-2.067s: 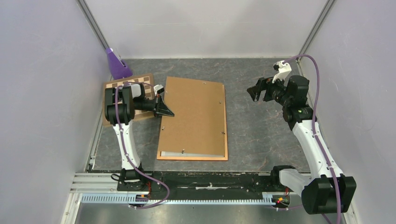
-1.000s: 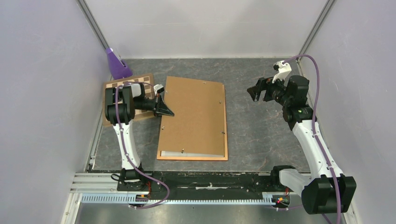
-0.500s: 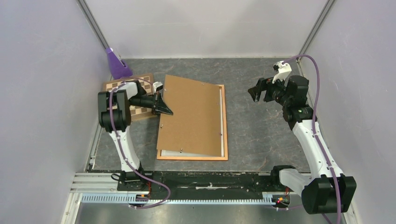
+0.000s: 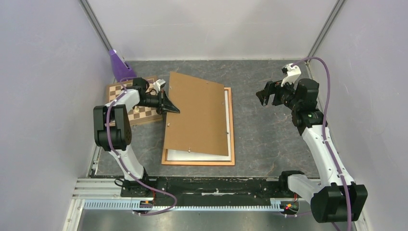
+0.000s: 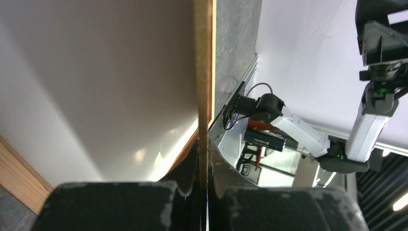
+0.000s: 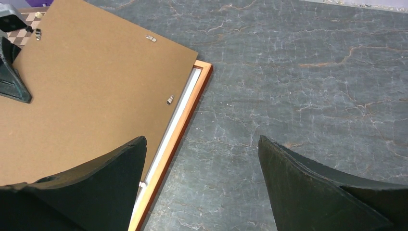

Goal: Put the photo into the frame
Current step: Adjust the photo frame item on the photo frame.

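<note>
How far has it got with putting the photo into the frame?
Done: nothing certain; a white sheet lies inside the frame, but I cannot tell whether it is the photo. In hand: the left tool pinches the edge of the backing panel, tilted up off the frame. The right tool hangs open, apart. Left: seating the photo, closing the back.

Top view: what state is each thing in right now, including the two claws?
left gripper: shut on the backing panel's left edge.
right gripper: open, empty, above the table.
backing panel: left edge lifted, skewed over the frame.
frame: flat on the table.
white sheet: inside the frame, mostly covered.
chessboard: flat on the table.
</note>
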You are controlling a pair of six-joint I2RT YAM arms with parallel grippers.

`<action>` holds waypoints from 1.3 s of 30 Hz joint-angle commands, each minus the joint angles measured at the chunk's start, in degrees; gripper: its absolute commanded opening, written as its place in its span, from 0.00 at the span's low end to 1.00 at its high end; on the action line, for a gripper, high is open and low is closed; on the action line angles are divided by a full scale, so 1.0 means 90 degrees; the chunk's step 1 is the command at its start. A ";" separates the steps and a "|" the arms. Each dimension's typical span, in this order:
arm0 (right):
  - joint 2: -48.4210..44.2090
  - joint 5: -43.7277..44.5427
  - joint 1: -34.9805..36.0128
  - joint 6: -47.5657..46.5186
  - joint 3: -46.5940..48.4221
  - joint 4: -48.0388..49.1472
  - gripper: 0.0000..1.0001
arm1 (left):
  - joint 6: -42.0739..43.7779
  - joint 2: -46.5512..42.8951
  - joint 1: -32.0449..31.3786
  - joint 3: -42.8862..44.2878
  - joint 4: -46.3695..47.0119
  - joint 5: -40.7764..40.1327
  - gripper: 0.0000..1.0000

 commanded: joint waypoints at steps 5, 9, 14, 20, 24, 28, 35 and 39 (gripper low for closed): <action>-0.0130 -0.0018 0.0027 -0.0021 0.0142 0.0240 0.89 | -0.1241 0.0111 -0.0015 -0.0425 0.1125 0.0476 0.02; -0.0114 0.0057 0.0026 -0.0041 0.0111 0.0240 0.89 | -0.1592 -0.0110 -0.0004 -0.0619 0.1384 0.0507 0.02; -0.0125 0.0161 0.0031 -0.0083 0.0068 0.0248 0.89 | -0.1914 -0.0252 0.0044 -0.0787 0.1607 0.0676 0.02; -0.0123 0.0274 0.0033 -0.0167 0.0044 0.0223 0.89 | -0.1874 -0.0319 0.0098 -0.0749 0.1508 0.0825 0.02; -0.0067 0.0264 0.0027 -0.0172 0.0054 0.0226 0.89 | -0.1661 -0.0222 0.0098 -0.0672 0.1263 0.0724 0.02; -0.0044 0.0277 0.0026 -0.0206 0.0059 0.0222 0.89 | -0.1594 -0.0029 0.0063 -0.0656 0.1241 0.0786 0.02; 0.0238 0.0630 0.0352 -0.0331 -0.0151 0.0320 0.89 | -0.1223 -0.0276 0.0094 -0.0491 0.0929 0.0806 0.02; 0.0742 0.1383 0.1066 -0.0521 -0.0082 0.0308 0.88 | -0.0695 -0.0475 0.0209 -0.0238 0.0344 0.0682 0.02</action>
